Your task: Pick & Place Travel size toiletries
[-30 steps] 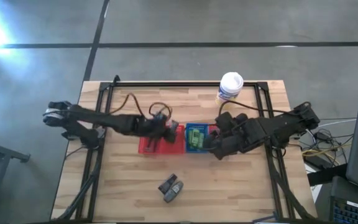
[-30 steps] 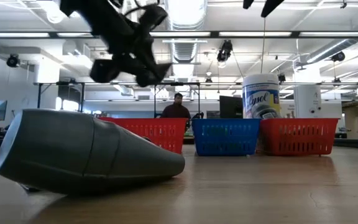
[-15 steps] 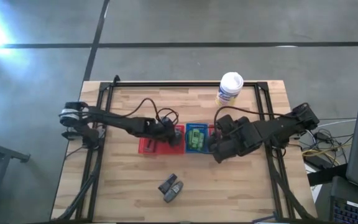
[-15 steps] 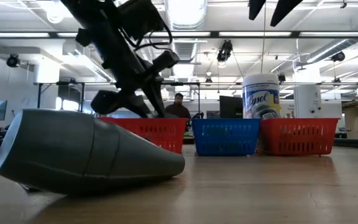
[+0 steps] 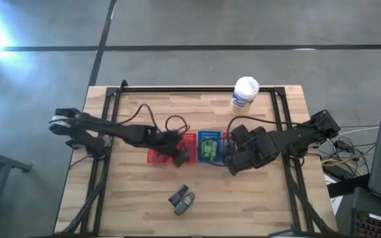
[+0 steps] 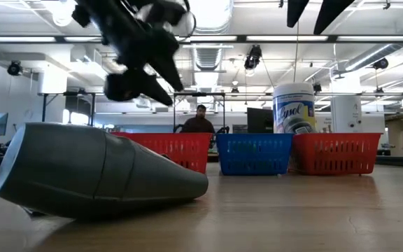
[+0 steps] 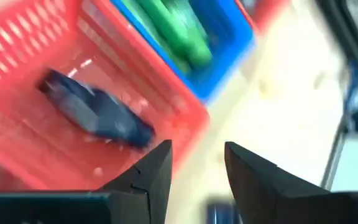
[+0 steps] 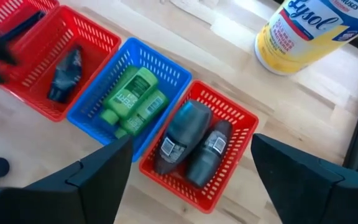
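**Left gripper** (image 7: 196, 149): My fingers stand partly apart with nothing between them. Directly beneath and just ahead of the tips lies the left red basket (image 7: 23, 130), with one dark blue-grey toiletry (image 7: 98, 115) lying flat on its floor, clear of my fingers. The blue basket (image 8: 160, 59) sits against that basket's far side and holds the green bottles (image 8: 132, 93).

**Right gripper** (image 8: 191, 142): My fingers are spread wide and empty. Straight below them is the right red basket (image 8: 229, 102), holding two dark grey oval tubes (image 8: 182, 130) side by side. The white tub (image 8: 309, 31) stands well beyond the basket, away from my fingers.

**Outstanding items:** Two dark grey pieces (image 5: 181, 199) lie together on the table (image 5: 256, 198), well apart from both grippers, on the near side of the baskets.

**Assessment:** I judge the drop into each red basket complete and the step in hand to be a clean withdrawal, then a reach for the loose pair.

**Recommendations:**
- Move the left gripper straight to the loose pair, as the fingertips are already well above the basket wall.
- Send one arm only to the loose pair; the two arms sit close across the baskets.
- Open fully before descending, and take the outer piece across its narrow width, since the two touch and may roll.
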Controlling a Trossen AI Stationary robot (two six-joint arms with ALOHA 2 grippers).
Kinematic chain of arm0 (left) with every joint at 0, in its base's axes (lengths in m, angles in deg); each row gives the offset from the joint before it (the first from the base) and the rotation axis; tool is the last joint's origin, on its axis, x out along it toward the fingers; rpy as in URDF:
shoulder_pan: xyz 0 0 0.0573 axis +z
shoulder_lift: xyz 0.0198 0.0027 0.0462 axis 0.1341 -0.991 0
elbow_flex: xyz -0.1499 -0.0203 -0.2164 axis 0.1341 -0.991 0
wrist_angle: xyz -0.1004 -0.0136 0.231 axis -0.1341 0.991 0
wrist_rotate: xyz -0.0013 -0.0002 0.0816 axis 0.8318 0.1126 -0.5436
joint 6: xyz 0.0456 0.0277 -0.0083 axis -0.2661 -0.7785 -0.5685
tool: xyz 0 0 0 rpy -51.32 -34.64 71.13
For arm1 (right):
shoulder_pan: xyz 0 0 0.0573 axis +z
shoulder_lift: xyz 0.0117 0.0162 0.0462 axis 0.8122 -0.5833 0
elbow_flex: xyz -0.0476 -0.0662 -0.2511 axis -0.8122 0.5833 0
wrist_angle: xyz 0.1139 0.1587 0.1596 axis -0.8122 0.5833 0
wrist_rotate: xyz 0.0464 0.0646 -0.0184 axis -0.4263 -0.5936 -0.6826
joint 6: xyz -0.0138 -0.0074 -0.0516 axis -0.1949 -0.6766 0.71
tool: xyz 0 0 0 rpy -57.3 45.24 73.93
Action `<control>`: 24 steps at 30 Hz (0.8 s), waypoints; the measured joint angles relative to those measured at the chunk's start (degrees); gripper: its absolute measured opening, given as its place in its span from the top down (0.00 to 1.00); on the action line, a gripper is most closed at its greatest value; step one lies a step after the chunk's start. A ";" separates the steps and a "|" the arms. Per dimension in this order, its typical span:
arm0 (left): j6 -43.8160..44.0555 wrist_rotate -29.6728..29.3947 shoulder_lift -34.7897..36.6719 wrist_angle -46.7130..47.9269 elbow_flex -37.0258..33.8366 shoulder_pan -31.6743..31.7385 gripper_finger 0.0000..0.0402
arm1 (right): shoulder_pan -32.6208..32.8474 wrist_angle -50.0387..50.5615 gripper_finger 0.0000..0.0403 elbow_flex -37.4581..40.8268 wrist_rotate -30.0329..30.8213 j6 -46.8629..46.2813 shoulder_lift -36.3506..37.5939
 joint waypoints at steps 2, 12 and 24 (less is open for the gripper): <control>-1.09 1.19 1.41 3.59 -0.03 -2.32 0.62 | 0.12 -0.07 0.19 0.37 -0.13 -0.01 0.00; 11.94 -2.36 -2.06 4.71 0.28 -15.37 0.54 | 0.11 -0.41 0.22 1.84 -0.67 -0.01 0.02; 14.69 -4.73 -15.20 5.52 9.73 -18.21 0.34 | 0.52 -0.83 0.29 2.06 -1.56 1.73 0.02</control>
